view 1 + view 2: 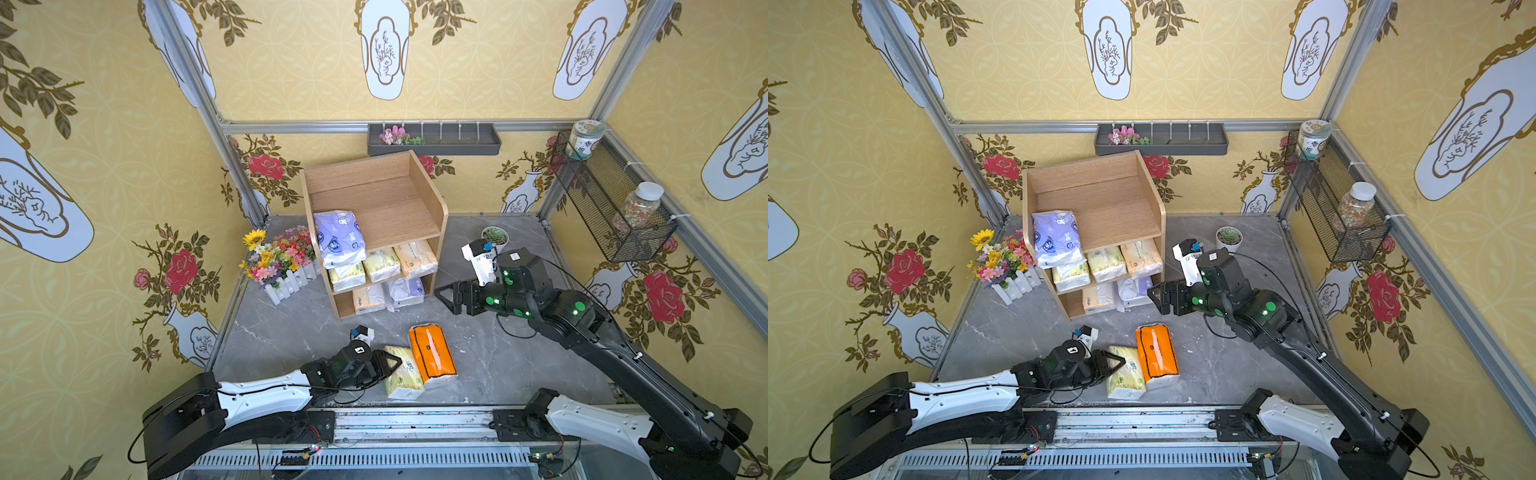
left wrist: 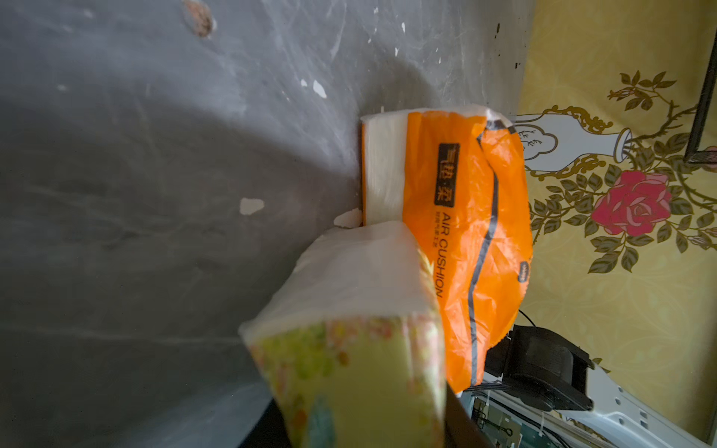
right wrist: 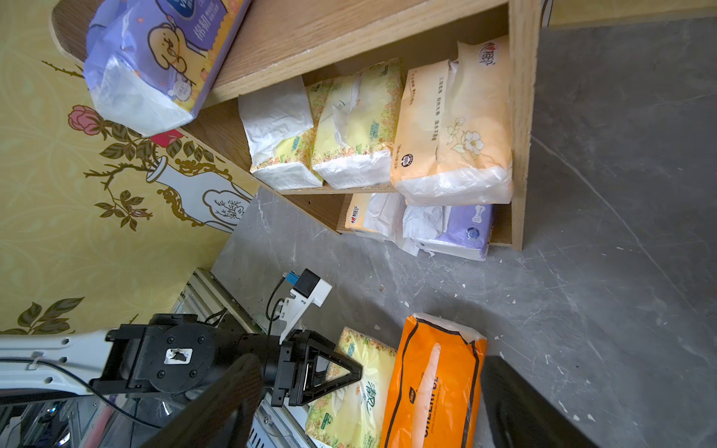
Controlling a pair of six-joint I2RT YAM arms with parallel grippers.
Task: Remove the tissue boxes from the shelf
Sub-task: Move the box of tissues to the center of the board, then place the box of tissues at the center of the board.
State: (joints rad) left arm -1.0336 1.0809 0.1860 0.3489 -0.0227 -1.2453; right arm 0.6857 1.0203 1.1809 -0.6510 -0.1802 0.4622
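My left gripper (image 1: 390, 368) pinches the soft yellow pack (image 1: 405, 376) endwise; right gripper (image 1: 445, 300) gapes empty; I'd squeeze such light, slippery wrap mid-body.

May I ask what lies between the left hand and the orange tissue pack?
The yellow tissue pack, held in the left hand, lies there, beside the orange tissue pack, as both top views show.

Grey tabletop (image 1: 498, 361): shelf (image 1: 420, 183), flowers (image 1: 278, 253), succulent (image 1: 494, 236), orange pack (image 1: 432, 353); yellow pack (image 1: 404, 374) perhaps resting.
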